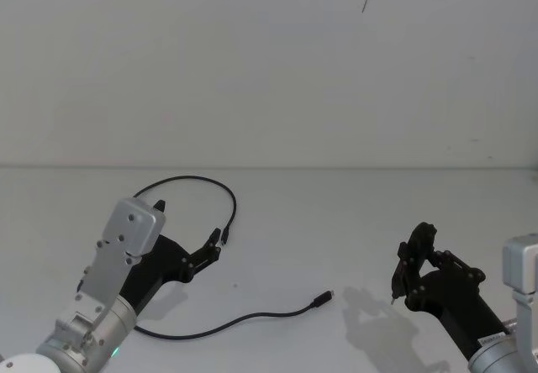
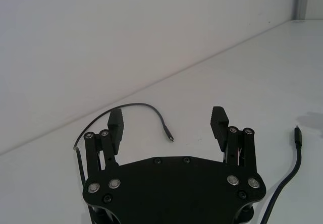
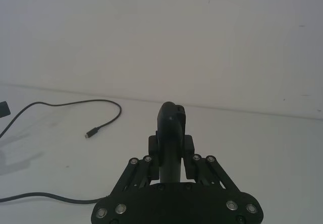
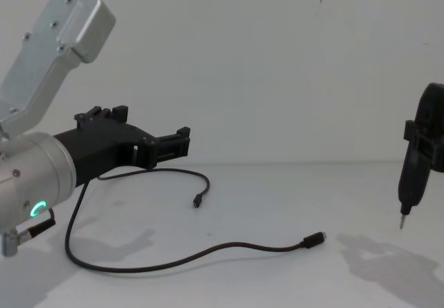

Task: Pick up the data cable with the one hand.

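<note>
Your left black angular two-jaw gripper [image 1: 187, 232] hovers over the white table [image 1: 353, 213], jaws spread wide with nothing between them. The long thin black data cable [image 1: 252, 316] lies looped on the table, one plug just ahead of those jaws. Your right black gripper [image 1: 410, 265] hangs well apart, jaws pinching a black pointed-tip tool [image 4: 415, 173].

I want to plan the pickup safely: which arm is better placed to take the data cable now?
Left. The left tool is open, right beside the loop of the data cable. The right tool is shut on a dark pointed object, apart from the cable.
</note>
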Robot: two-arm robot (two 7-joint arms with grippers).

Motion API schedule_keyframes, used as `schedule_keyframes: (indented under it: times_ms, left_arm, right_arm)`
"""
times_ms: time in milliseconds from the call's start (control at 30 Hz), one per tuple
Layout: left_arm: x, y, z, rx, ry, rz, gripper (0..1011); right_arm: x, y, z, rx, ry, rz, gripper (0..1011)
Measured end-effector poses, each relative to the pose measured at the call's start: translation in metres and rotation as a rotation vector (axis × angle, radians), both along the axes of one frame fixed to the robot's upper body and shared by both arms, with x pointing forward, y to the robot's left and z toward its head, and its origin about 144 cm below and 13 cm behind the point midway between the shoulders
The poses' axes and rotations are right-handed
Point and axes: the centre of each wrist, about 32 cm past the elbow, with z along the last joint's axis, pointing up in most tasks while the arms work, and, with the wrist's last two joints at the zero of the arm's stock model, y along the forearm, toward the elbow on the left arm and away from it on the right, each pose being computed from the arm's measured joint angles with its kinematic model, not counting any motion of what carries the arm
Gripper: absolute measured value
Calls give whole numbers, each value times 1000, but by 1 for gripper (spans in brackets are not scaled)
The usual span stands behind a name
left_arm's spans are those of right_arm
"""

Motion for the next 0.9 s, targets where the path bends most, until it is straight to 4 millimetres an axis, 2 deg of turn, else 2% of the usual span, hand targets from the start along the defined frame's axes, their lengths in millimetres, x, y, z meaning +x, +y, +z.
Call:
schedule_keyframes:
  times_ms: [900]
  left_arm:
    - [0, 0, 0, 1, 1, 0, 1002]
  right_arm:
    - [0, 0, 0, 0, 0, 0, 263]
